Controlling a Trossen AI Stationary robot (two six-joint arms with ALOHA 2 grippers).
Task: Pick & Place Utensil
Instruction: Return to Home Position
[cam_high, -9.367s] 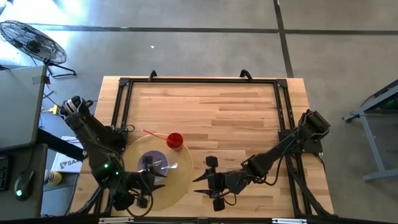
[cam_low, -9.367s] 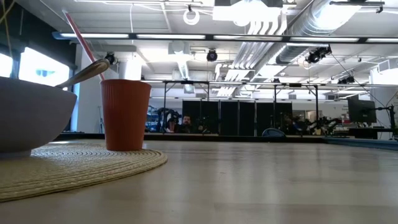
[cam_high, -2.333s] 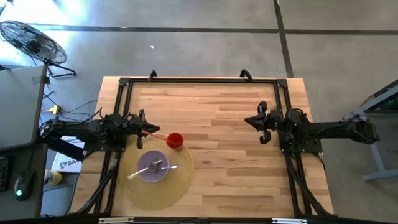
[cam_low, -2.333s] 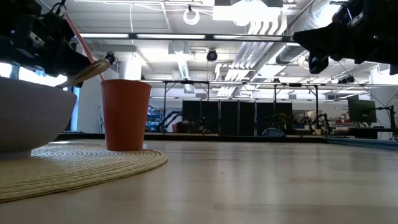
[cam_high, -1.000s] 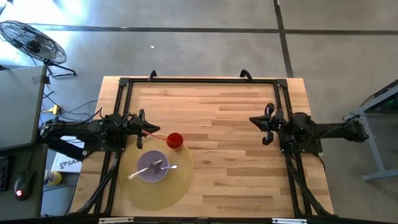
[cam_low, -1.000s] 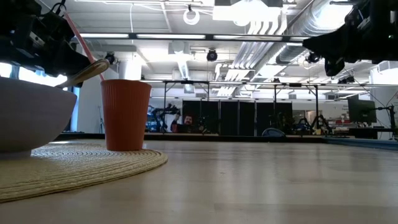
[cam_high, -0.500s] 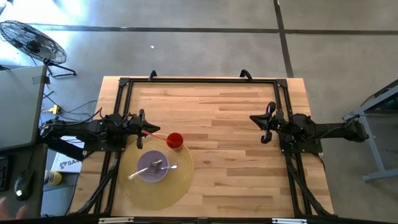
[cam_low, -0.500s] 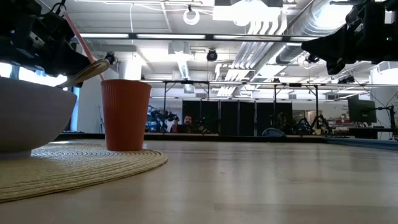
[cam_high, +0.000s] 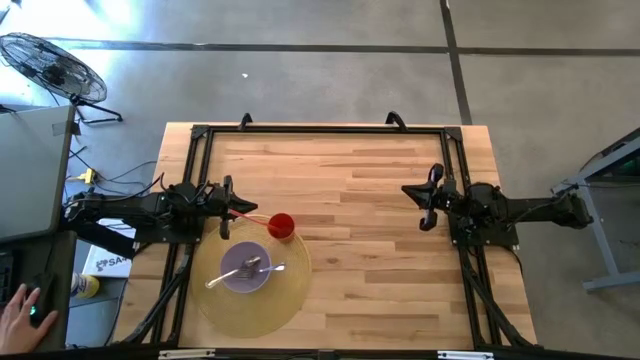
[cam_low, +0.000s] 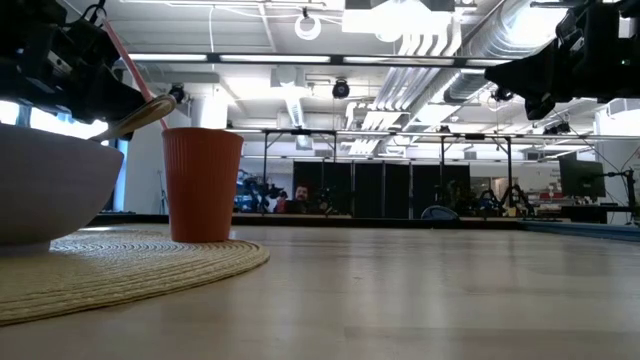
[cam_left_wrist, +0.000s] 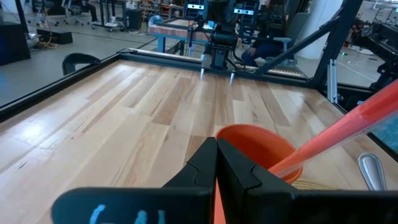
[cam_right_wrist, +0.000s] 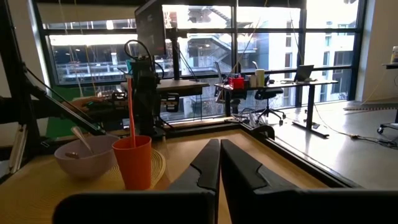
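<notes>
A metal spoon (cam_high: 262, 267) lies in a pale purple bowl (cam_high: 243, 276), its handle leaning over the rim (cam_low: 140, 114). The bowl stands on a round woven placemat (cam_high: 270, 300) near the table's left near corner. An orange cup (cam_high: 281, 226) with a red straw (cam_high: 250, 216) stands on the mat's far edge. My left gripper (cam_high: 226, 195) hovers shut by the table's left edge, just left of the cup (cam_left_wrist: 258, 146). My right gripper (cam_high: 427, 198) hovers shut near the right edge, facing the cup (cam_right_wrist: 132, 162) and bowl (cam_right_wrist: 84, 157) across the table.
A black frame (cam_high: 320, 130) runs around the tabletop's left, far and right sides. Bare wood (cam_high: 350, 250) lies between the mat and the right arm. A person's hand (cam_high: 15, 312) rests by a mouse on the desk off the table's left near corner.
Both arms have moved back to the table's sides. A person's hand has come into view on the desk beside the table's left near corner.
</notes>
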